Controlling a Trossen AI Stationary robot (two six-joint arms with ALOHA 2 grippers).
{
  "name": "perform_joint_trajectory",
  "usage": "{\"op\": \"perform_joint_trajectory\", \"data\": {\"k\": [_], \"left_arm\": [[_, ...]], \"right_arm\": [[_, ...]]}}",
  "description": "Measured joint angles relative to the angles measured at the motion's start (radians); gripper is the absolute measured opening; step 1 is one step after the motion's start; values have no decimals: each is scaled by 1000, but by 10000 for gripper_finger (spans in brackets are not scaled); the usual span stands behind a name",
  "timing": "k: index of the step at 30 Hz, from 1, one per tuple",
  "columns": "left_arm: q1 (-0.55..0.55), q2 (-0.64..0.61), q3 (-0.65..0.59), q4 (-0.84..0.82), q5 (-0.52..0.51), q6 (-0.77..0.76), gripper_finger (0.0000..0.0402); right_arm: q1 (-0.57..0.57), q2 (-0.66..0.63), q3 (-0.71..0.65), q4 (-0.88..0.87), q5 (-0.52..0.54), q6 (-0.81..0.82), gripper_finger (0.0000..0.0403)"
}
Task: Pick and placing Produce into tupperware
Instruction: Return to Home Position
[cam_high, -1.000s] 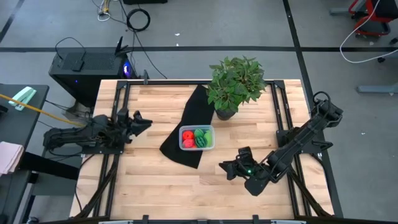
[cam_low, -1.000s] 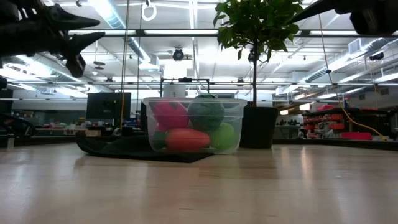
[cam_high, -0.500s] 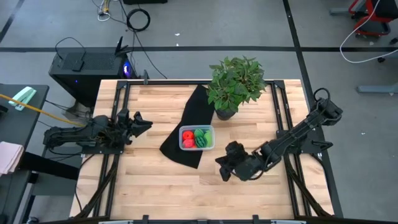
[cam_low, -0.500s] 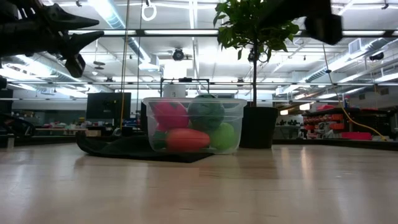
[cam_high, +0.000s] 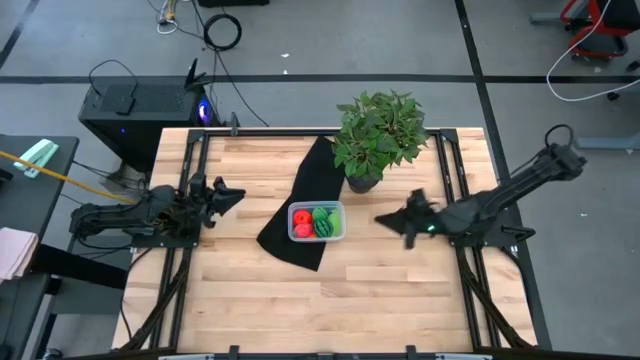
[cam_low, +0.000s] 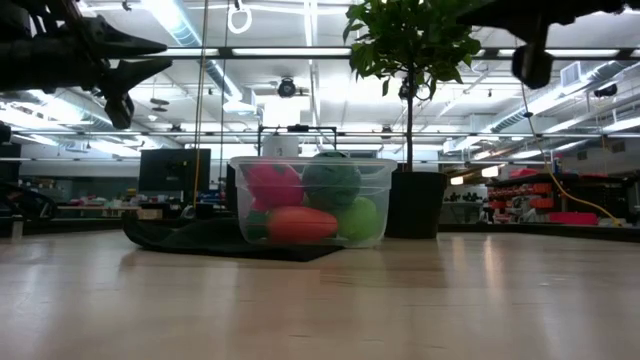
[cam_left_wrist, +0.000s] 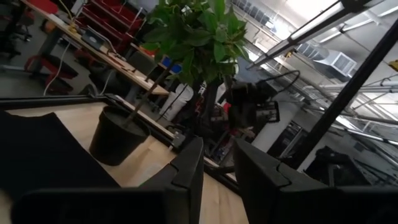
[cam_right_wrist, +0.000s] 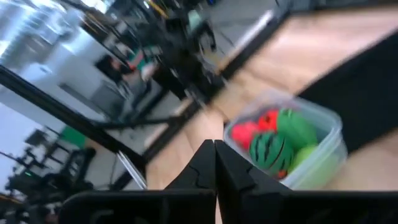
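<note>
Currently noting right gripper (cam_high: 380, 218) pressed together, empty, raised over the table (cam_high: 400, 310), near the pot of the plant (cam_high: 380, 135) and a little to the right of the box (cam_high: 341, 222). Seeing fruit (cam_high: 316, 222) piled inside the box: red pieces, a striped green ball, a bright green one. Spotting none loose on the wood; cannot count all six. Finding the box sitting on a black cloth (cam_high: 300, 200). Logging left gripper (cam_high: 235, 193) spread, empty, raised well apart at the left side. Judging main risks on retreat: brushing the plant's leaves or pot with the right arm's swing; nudging the box, sliding it on the cloth, spilling the heaped fruit.
</note>
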Motion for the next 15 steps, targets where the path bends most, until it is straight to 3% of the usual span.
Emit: {"op": "perform_joint_trajectory", "data": {"k": [8, 15], "left_arm": [[0, 0, 0, -4, -30, 0, 91], [0, 0, 0, -32, -38, 0, 83]], "right_arm": [[-35, -315, -88, 1, -6, -221, 0], [-105, -480, -124, 3, -130, -332, 0]]}}
